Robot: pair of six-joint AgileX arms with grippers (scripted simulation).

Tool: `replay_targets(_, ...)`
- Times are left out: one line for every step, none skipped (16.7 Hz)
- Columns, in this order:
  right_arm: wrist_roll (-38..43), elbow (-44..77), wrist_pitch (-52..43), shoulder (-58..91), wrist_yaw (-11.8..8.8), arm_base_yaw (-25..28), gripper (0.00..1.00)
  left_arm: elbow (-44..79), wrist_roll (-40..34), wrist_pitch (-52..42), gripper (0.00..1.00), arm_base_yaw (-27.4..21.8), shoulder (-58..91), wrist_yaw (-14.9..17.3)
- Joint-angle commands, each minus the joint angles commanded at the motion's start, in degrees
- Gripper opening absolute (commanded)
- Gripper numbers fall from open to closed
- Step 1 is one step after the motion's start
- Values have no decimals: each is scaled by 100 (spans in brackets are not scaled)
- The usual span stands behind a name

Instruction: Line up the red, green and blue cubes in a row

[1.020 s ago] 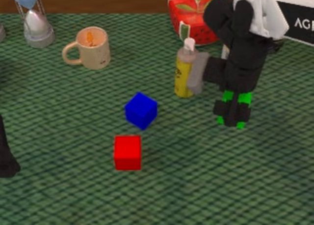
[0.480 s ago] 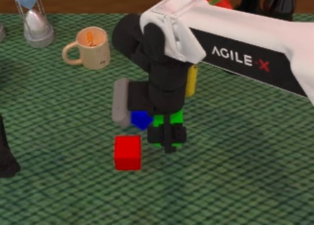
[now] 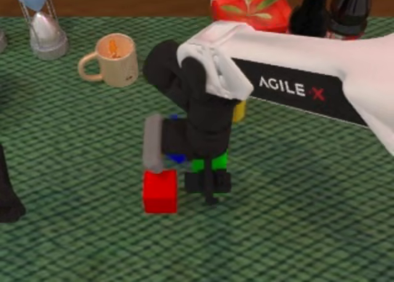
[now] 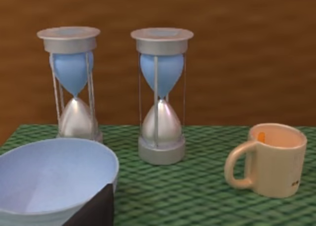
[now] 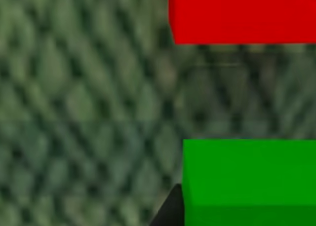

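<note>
Right gripper: my right arm's black two-finger gripper [image 3: 208,182] hangs low over the middle of the table, fingers closed around the small glossy bright green cube [image 3: 209,164], carried just beside the red one.
Why so held: judging by the task, the green cube is being brought down next to its neighbour to extend the row; the right wrist view shows a strip of cloth between them, so they are apart.
Red cube: the small glossy bright red cube [image 3: 160,191] rests on the cloth, left of the gripper.
Blue cube: the small deep blue cube [image 3: 176,157] is mostly hidden under the arm, just behind the red cube; whether they touch I cannot tell.
Left arm: parked at the table's left edge, its camera facing two blue-and-silver hourglasses [image 4: 160,97].
Surface: a green woven tablecloth [image 3: 295,233], flat and even.
Room: a brown wooden wall behind; a cream ceramic mug [image 3: 112,60] stands towards the back left.
</note>
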Motion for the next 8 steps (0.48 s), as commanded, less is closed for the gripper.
replay_targets(0, -150, 200, 48, 1, 0, 0, 0, 0, 0, 100, 0, 0, 0)
replay_targets(-2, -286, 377, 93, 2, 2, 0, 0, 0, 0, 100, 0, 0, 0)
replay_targets(-8, -394, 510, 132, 1, 7, 0, 0, 0, 0, 100, 0, 0, 0)
replay_targets(-13, -460, 583, 157, -1, 12, 0, 0, 0, 0, 100, 0, 0, 0)
replay_targets(-15, -475, 598, 163, -1, 14, 0, 0, 0, 0, 100, 0, 0, 0)
replay_targets(-15, -475, 598, 163, -1, 14, 0, 0, 0, 0, 100, 0, 0, 0)
replay_targets(-15, -475, 598, 163, -1, 14, 0, 0, 0, 0, 100, 0, 0, 0)
replay_targets(-15, -475, 598, 163, -1, 14, 0, 0, 0, 0, 100, 0, 0, 0)
